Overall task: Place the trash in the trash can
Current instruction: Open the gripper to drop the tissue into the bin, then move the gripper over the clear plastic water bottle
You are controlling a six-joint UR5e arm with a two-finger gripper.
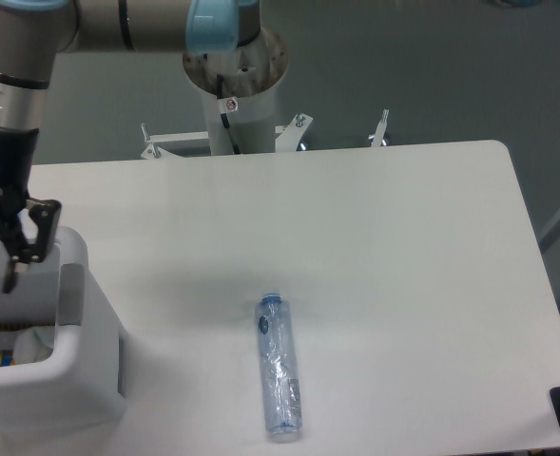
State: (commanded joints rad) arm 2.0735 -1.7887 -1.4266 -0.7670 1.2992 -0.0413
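- The claw (15,249) hangs at the far left over the mouth of the trash can (70,313), partly cut off by the frame edge; the one finger that shows has nothing against it, so it reads as open and empty.
- Inside the bin a pale patch (34,334) shows by the inner wall, likely the tissue wad, beside some colourful scraps (too little of it shows to be sure).
- The clear bottle (280,380) lies on its side on the table (403,266), well apart from the bin toward the front edge, cap end pointing away from the camera and body tilted slightly.
- The step in hand, as I judge it, is to lift clear of the bin and go for the bottle.
- Rise straight up first, so that the fingers do not catch the thick rim on the way across.
- Turn the wrist so that the fingers close across the bottle's narrow width, not along its length.
- Aim for the middle of the body; a grip near either end would probably let it swing.
- Thin crinkled plastic should give under pressure (and may squirt sideways), so close gently and centred.
- Come down low enough to straddle it, stopping short of the tabletop.
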